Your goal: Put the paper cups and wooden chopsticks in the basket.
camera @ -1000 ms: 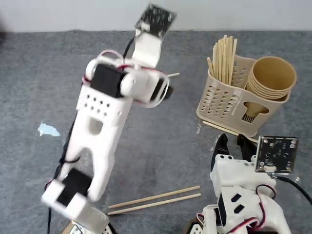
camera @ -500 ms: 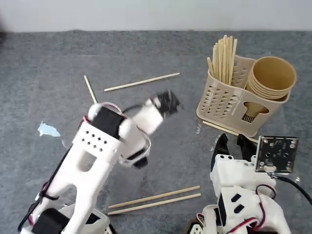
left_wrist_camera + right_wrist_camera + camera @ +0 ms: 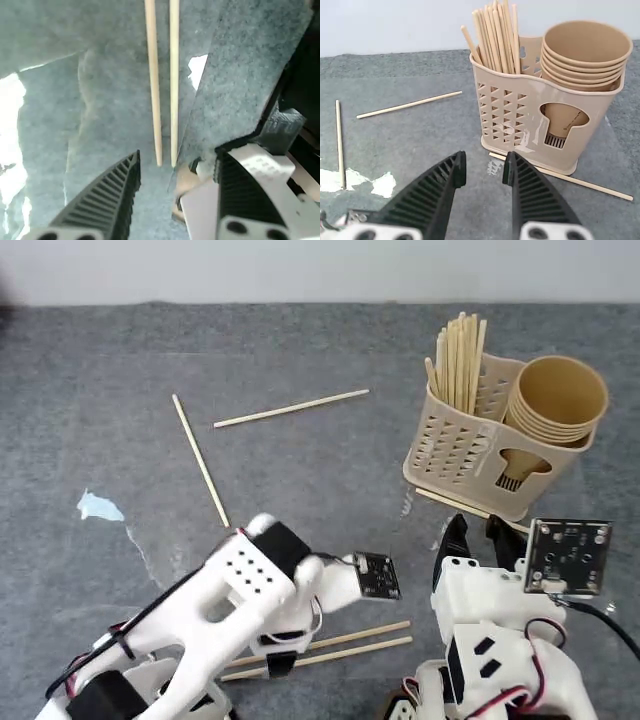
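The left gripper (image 3: 176, 159) hangs low over the pair of chopsticks (image 3: 320, 648) that lies side by side close to the near edge of the tabletop (image 3: 90, 360). Its jaws are spread wide and hold nothing, one on either side of the sticks' ends. The step in hand looks to be lifting this pair. To do it well, the arm should probably shift further along the sticks before closing, since a grip at the very tips would let them droop and swing. It should then sink until the jaw tips meet the surface and close squarely across both sticks so neither rolls out. The basket (image 3: 450, 455) stands toward the far right corner, with a bundle of chopsticks (image 3: 462, 360) upright in one compartment and the stacked paper cups (image 3: 555, 390) in the other. The right gripper (image 3: 483, 161), slightly parted and empty, sits in front of the basket, near a single chopstick (image 3: 565, 179) lying just beside its base. A slanting chopstick (image 3: 200, 460) and a flatter chopstick (image 3: 290, 408) lie loose toward the far left.
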You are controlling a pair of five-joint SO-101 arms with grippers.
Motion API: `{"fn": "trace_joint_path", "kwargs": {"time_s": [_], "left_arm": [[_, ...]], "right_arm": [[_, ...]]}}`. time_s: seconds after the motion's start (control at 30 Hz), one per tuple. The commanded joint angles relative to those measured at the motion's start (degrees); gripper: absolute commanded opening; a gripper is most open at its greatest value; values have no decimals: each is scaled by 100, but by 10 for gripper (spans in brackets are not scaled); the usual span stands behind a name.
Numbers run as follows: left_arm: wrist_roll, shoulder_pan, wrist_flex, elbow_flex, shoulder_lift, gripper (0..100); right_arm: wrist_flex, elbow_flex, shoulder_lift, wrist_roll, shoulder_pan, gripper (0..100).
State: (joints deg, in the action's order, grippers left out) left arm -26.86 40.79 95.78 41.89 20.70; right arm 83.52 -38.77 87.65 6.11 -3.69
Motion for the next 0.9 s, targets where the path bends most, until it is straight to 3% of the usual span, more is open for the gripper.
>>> {"fn": "trace_joint_path", "kwargs": {"time_s": [0.0, 0.33, 0.87], "left_arm": [[167, 237, -378, 233, 211, 235], [167, 264, -1714, 1244, 202, 235], [167, 26, -1820, 1068, 211, 232]], "right_arm": [[-119, -9, -57, 9, 48, 139], [-119, -9, -57, 9, 48, 140], [-119, -18, -57, 9, 48, 141]]}}
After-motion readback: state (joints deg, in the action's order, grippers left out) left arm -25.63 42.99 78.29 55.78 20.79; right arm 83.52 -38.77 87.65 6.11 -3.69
